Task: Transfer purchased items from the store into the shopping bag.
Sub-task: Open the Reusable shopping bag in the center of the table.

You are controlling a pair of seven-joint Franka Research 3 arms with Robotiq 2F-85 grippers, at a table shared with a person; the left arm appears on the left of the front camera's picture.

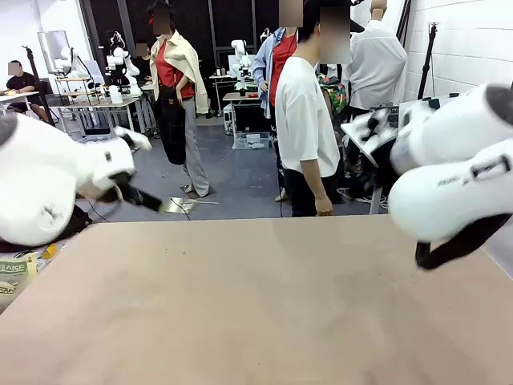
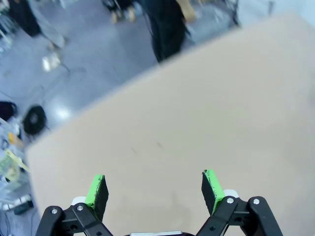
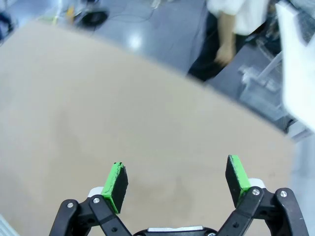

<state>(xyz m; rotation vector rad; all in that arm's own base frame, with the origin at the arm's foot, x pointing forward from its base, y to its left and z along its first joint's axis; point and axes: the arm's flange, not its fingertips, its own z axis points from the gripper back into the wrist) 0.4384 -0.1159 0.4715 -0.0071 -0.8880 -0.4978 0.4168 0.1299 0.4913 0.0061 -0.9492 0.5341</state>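
The shopping bag is out of view, and no purchased items lie on the tan table [image 1: 256, 305]. My left gripper [image 2: 153, 186] hangs open over bare tabletop, its green pads [image 2: 97, 189] wide apart with nothing between them. My right gripper [image 3: 176, 176] is also open above bare tabletop, green pads [image 3: 117, 181] spread and holding nothing. In the front view the white left arm [image 1: 48, 180] bulks in at the left and the white right arm [image 1: 457, 168] at the right, both raised above the table.
A person in a white T-shirt [image 1: 304, 120] stands at the table's far edge, one hand [image 3: 225, 51] hanging just beyond it. Printed packets [image 1: 12, 273] lie off the table's left side. A black cable coil [image 2: 34, 119] sits on the floor.
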